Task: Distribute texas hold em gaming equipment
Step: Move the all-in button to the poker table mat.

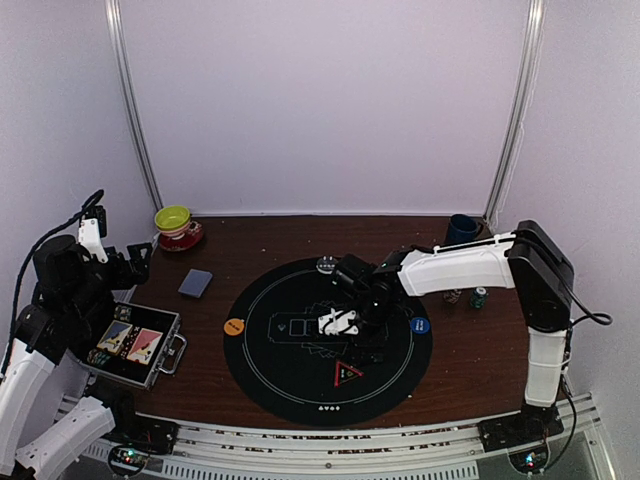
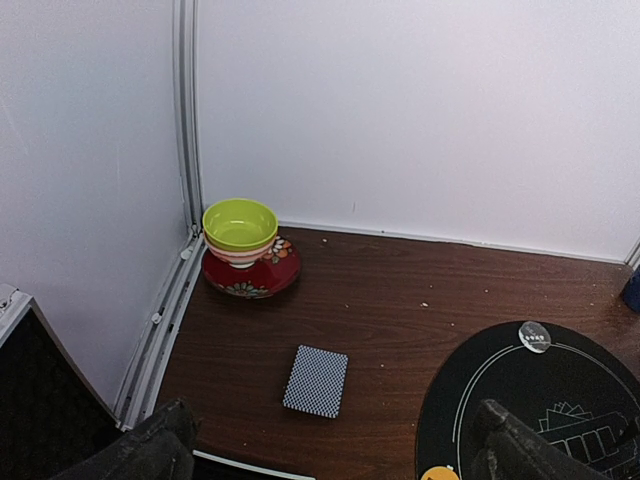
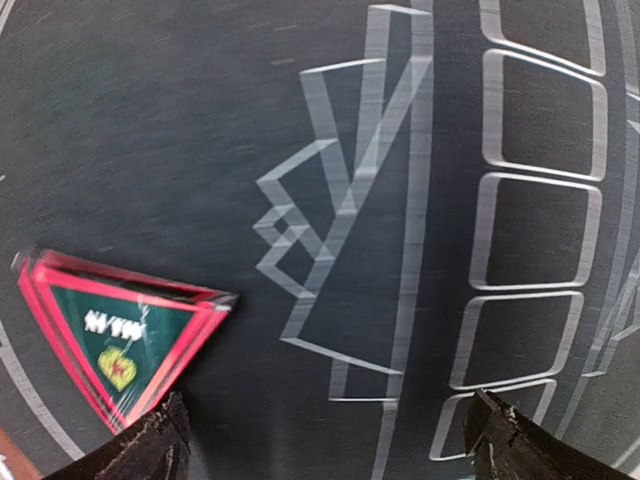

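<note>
At the centre of the counter [image 1: 250, 238]: we find a round black mat [image 1: 270, 375] printed with white card outlines.
Right jaws: spread wide and empty, low over the mat's printed outlines.
Red triangle marker [image 3: 115, 340]: flat on the near part of the mat, just beside the right jaws.
Left jaws: spread wide and empty, above the counter's left side.
Card deck [image 2: 315, 381]: face down on bare wood, between the mat and the bowl [image 2: 240, 225].
Orange button [image 1: 234, 326]: on the mat's left edge.
Blue button [image 1: 421, 325]: on the mat's right edge.
Chips [image 1: 479, 297]: just off the mat's right side; one stack is green, the other white with red.
</note>
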Controlling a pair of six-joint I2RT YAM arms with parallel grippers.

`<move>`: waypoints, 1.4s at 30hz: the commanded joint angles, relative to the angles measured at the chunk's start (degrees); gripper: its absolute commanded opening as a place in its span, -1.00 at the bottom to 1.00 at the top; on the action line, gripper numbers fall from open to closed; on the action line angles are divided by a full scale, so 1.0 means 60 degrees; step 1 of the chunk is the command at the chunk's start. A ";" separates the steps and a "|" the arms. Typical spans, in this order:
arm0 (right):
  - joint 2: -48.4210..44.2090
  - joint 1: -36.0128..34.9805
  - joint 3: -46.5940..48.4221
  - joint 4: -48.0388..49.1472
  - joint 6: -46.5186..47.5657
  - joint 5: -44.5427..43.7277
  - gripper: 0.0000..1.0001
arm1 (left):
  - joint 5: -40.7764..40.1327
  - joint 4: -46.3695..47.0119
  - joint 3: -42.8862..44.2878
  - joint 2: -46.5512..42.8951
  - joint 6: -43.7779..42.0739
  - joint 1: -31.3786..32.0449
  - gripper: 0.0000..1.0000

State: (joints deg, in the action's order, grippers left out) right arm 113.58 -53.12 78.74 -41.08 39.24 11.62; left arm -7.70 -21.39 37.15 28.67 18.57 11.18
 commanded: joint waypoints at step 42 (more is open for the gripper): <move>-0.4361 0.5846 -0.2293 0.1753 -0.4318 -0.1592 0.96 | 0.0866 0.0433 -0.0141 -0.0511 -0.0340 -0.0089 0.96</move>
State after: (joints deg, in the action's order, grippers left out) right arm 88.27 -18.72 67.31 -33.06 14.74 2.70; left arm -4.08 -21.10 36.95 26.15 17.61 11.18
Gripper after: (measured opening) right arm 0.983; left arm 0.981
